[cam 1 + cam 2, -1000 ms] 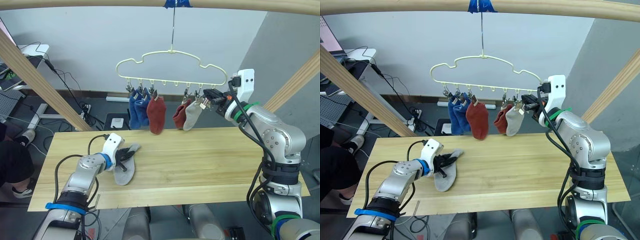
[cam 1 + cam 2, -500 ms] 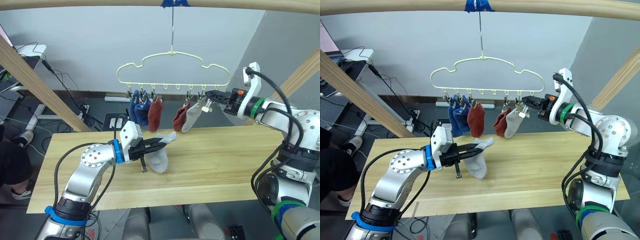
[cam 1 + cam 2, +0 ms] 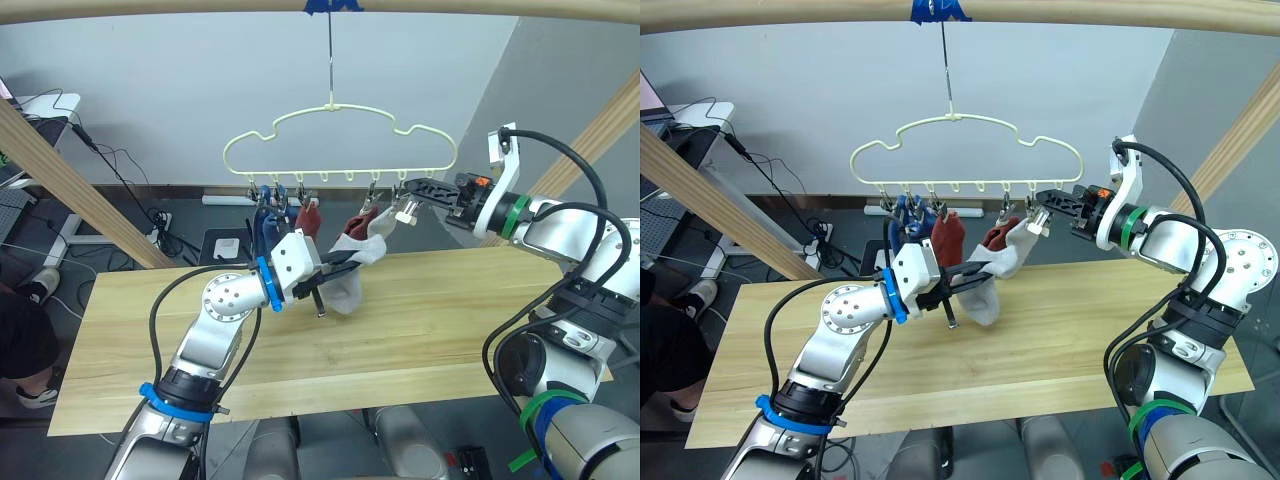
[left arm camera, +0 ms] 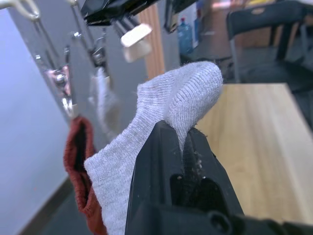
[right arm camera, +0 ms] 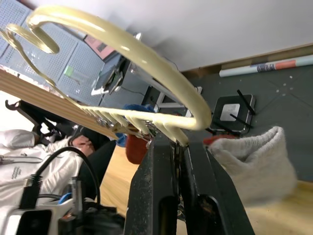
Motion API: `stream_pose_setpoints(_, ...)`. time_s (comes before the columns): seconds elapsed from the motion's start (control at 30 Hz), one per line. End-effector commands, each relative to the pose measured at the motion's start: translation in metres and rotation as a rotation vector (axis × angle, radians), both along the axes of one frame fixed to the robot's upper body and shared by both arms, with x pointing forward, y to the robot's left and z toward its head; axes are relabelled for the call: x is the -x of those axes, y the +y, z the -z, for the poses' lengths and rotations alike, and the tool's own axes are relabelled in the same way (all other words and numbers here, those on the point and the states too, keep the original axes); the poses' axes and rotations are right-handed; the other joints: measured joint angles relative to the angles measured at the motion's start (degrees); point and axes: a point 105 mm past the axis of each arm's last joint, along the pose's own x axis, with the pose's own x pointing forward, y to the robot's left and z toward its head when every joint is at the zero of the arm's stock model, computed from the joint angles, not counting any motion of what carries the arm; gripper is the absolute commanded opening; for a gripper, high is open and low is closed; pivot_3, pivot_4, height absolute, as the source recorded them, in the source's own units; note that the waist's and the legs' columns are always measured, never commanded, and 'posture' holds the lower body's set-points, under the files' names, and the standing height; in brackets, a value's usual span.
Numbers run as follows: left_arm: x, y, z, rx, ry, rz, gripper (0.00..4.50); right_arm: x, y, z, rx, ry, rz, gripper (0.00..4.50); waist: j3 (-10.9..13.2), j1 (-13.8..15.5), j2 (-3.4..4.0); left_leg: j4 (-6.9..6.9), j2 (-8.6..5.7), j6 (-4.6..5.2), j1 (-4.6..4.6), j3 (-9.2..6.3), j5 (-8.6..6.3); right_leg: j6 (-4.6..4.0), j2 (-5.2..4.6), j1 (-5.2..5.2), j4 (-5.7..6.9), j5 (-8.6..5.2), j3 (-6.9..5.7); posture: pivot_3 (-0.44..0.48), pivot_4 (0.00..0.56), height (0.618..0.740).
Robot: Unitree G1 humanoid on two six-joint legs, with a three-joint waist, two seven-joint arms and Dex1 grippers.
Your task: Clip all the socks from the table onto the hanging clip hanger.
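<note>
Left eye view shows the job near its end: five socks already hang from the clip hanger (image 3: pixel 340 140), two blue ones (image 3: pixel 268 222) at the left, a rust red one (image 3: pixel 309 218) beside them, then another rust red (image 3: pixel 349 232) with a light grey one (image 3: pixel 380 222) toward the right. The table (image 3: pixel 470 320) carries no further sock that I can see. The last one, a light grey sock (image 3: pixel 352 280), is pinched in the left gripper (image 3: pixel 335 272), lifted off the planks and held just under the right-hand clips. The right gripper (image 3: pixel 418 187) is closed on the end clip (image 3: pixel 406 210) at the hanger's right end, by the look of it squeezing it for the hand-over. What remains is feeding the cuff into that clip and letting go.

The sock is a soft ribbed knit, folding limply over the finger. The hanger is a thin pale yellow cloud-shaped frame on a slim metal hook, with small shiny metal clips.
</note>
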Motion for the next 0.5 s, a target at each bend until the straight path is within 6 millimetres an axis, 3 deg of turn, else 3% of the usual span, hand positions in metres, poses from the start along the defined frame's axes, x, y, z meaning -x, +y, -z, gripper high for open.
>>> stream_pose_setpoints(0.03, -0.002, -0.008, -0.01, 0.017, -0.085, -0.01, 0.01, 0.006, 0.004, -0.013, -0.024, -0.041, -0.027, 0.0, 0.0, 0.0, 0.0, 0.0, 0.0, 0.0, 0.0, 0.01, 0.0, 0.0, 0.0, 0.0, 0.0, 0.0, 0.02, -0.175, 0.25, 0.74)
stream_pose_setpoints(0.5, -0.014, -0.028, -0.018, 0.04, -0.146, -0.011, 0.01, 0.008, 0.009, -0.012, -0.06, -0.009, -0.012, 0.0, 0.0, -0.7, 0.0, 0.01, -0.01, 0.0, -0.03, 0.0, 0.0, 0.02, 0.0, 0.0, -0.01, -0.01, 0.01, -0.186, 0.256, 0.74)
